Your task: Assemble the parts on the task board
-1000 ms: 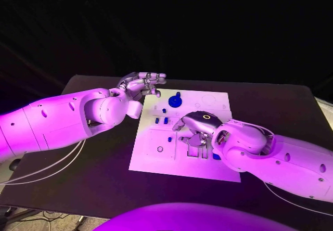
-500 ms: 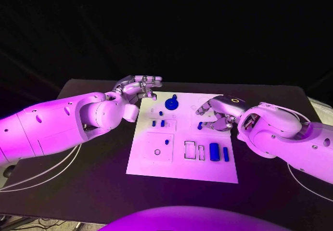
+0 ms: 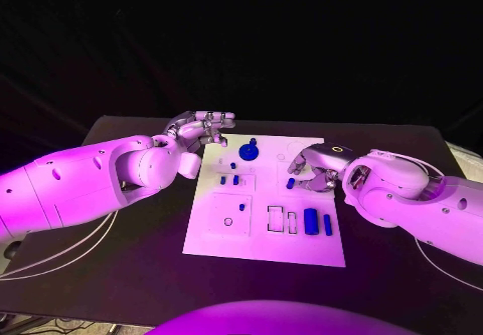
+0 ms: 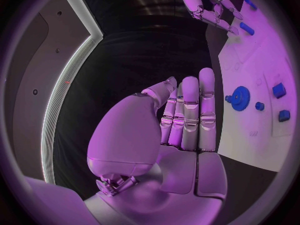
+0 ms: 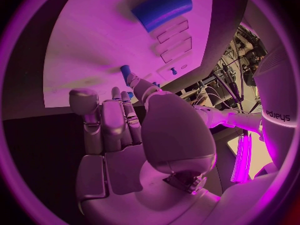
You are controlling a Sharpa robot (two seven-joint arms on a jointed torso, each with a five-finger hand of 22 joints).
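Reaching over the task board [image 3: 264, 237], my right hand [image 3: 310, 169] touches a small blue part [image 3: 290, 183] with a fingertip to grasp it; whether it pinches, I cannot tell.

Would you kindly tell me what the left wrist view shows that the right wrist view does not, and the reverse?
Left wrist view: the left robot hand, fingers straight and holding nothing, and the round blue toothed gear on the board. Right wrist view: the large blue rounded block and the outlined rectangular recesses. Shared: the white plate task board, a small blue peg by the right thumb tip, and the right robot hand, whose fingertips appear in both.
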